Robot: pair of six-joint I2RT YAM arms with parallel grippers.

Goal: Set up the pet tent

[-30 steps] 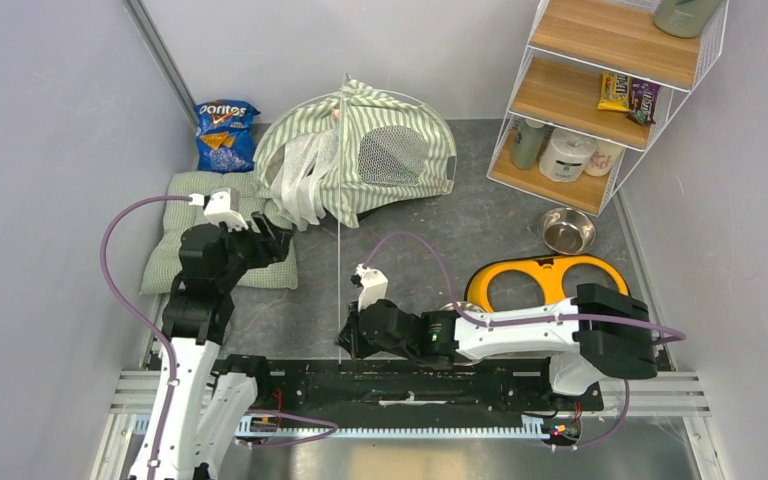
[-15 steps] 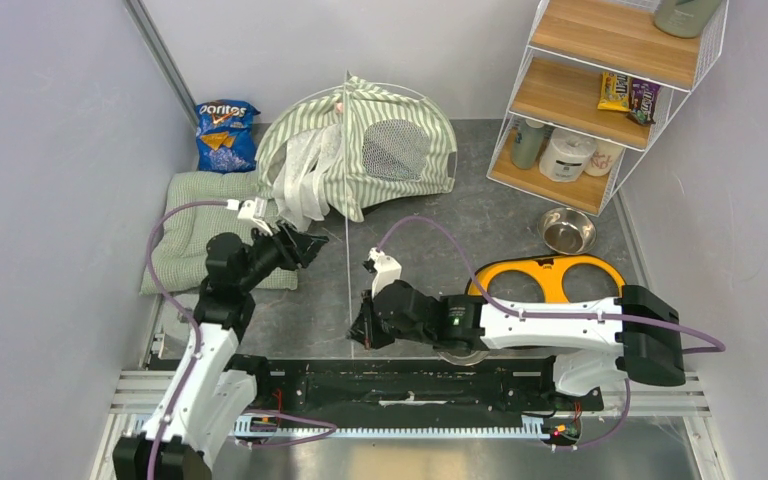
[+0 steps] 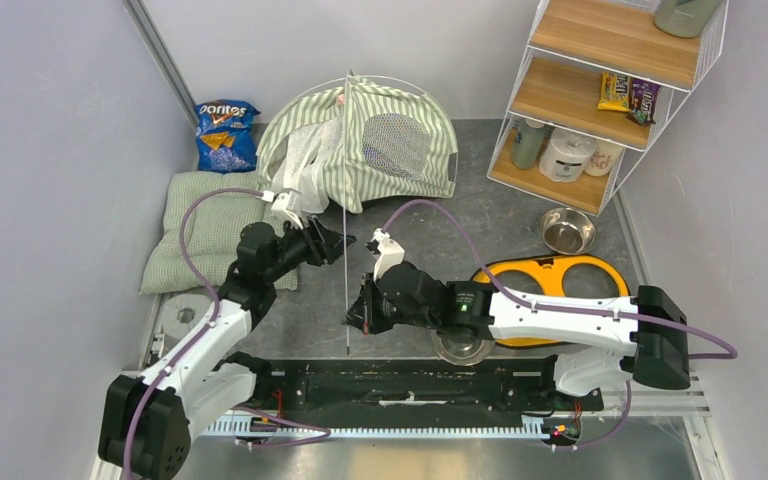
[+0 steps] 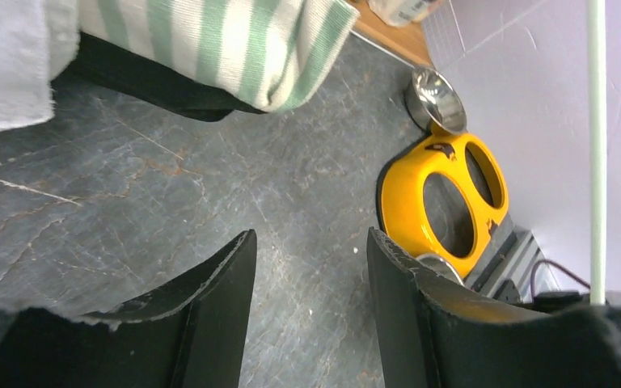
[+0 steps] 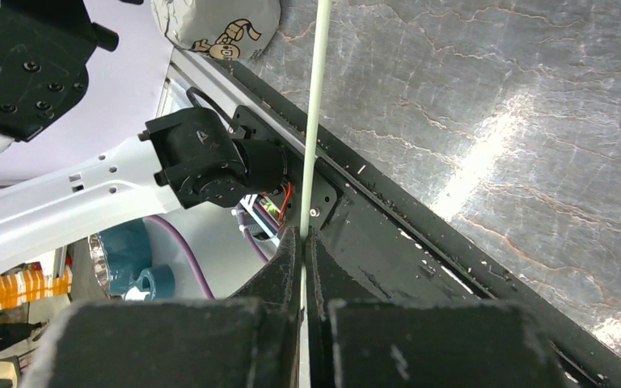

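Observation:
The pet tent (image 3: 380, 135), green-and-white striped with a white mesh panel, stands half slumped at the back centre. One thin pale pole (image 3: 346, 210) runs from the tent's top straight toward the near edge. My right gripper (image 3: 358, 316) is shut on this pole near its lower end; in the right wrist view the pole (image 5: 315, 113) passes between the closed fingers of the gripper (image 5: 302, 236). My left gripper (image 3: 341, 243) is open and empty just left of the pole, well above the floor. In the left wrist view the left gripper (image 4: 311, 239) points at bare floor, with the tent hem (image 4: 226, 40) above and the pole (image 4: 597, 145) at far right.
A pale green quilted cushion (image 3: 205, 225) lies at left, with a Doritos bag (image 3: 225, 133) behind it. The yellow double-bowl holder (image 3: 548, 279) and a steel bowl (image 3: 567, 230) are at right, a wire shelf (image 3: 600, 90) at back right. Another steel bowl (image 3: 460, 346) sits under my right arm.
My left arm has swung right, off the cushion, to beside the pole. My right gripper has moved slightly away from the base with the pole, and the tent's top has lifted.

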